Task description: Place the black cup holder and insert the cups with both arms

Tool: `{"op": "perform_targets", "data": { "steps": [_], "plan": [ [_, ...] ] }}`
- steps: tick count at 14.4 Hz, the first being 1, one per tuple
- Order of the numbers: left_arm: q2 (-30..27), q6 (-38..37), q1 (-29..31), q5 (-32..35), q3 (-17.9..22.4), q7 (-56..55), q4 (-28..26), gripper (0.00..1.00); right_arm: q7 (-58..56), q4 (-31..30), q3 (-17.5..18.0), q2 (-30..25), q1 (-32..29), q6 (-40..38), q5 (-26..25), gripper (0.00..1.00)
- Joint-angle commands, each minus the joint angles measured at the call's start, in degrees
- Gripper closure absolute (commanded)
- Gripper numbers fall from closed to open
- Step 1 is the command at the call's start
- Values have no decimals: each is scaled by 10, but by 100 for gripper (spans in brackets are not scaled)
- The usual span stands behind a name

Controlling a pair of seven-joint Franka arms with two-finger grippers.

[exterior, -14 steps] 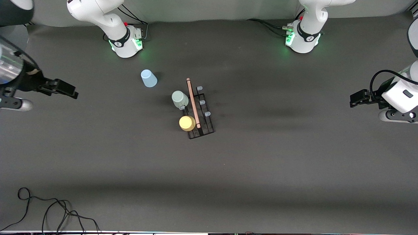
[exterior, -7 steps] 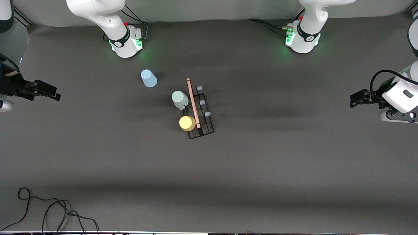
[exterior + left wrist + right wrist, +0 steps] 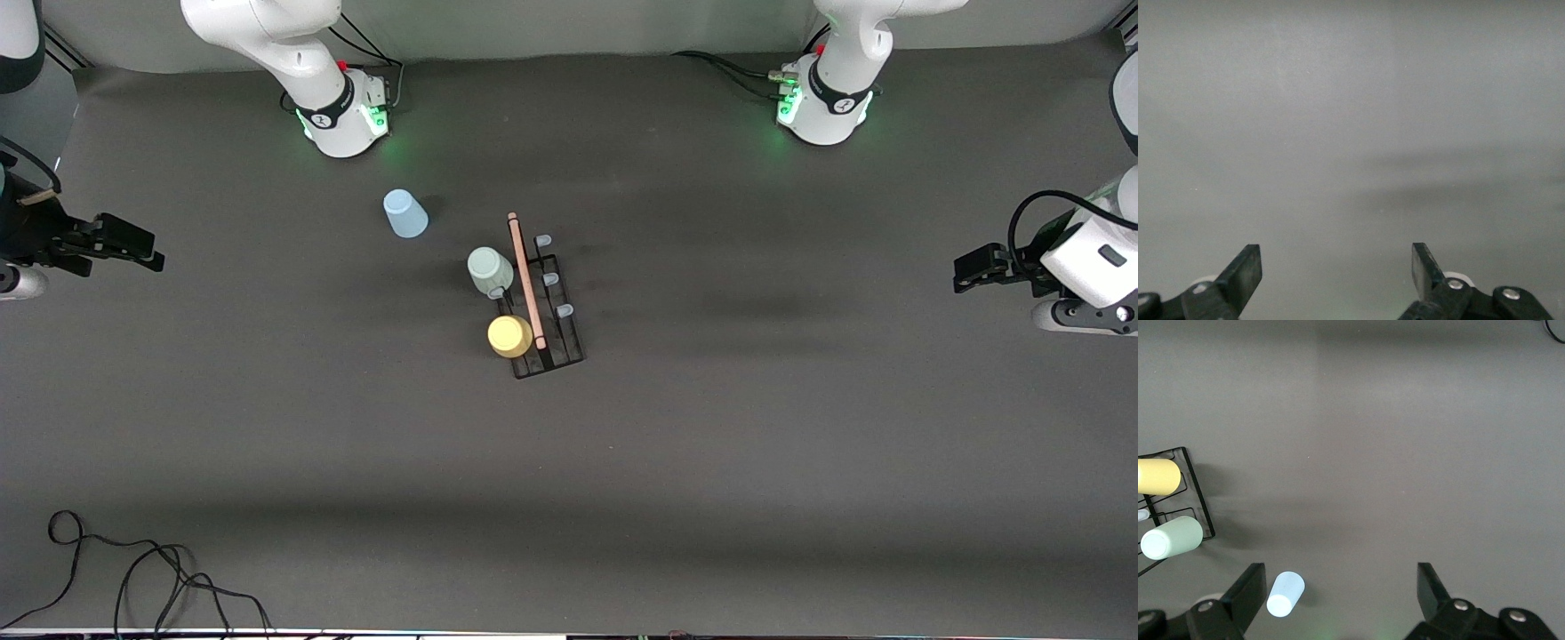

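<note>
The black cup holder with its wooden rod handle stands mid-table. A mint green cup and a yellow cup sit upside down on its pegs; four pale-tipped pegs are bare. The light blue cup stands upside down on the table, farther from the front camera, toward the right arm's end. My right gripper hangs open and empty over the right arm's end of the table, its wrist view showing the blue cup and holder. My left gripper waits open over the left arm's end; between its fingers only bare table shows.
The dark grey mat covers the whole table. The two arm bases stand along the edge farthest from the front camera. A loose black cable lies at the near corner on the right arm's end.
My right gripper has drawn back slightly toward the right arm's end, then nearly stopped. The left arm, holder and cups have not moved.
</note>
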Motion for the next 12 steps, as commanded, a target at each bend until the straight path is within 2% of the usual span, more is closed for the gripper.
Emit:
{"op": "perform_targets", "data": {
  "steps": [1, 12],
  "plan": [
    [3, -11, 2, 7, -1, 9, 9, 0, -8, -1, 21, -6, -16, 5, -12, 0],
    [3, -11, 2, 6, -1, 9, 9, 0, 14, -2, 22, -7, -10, 5, -12, 0]
  ]
}}
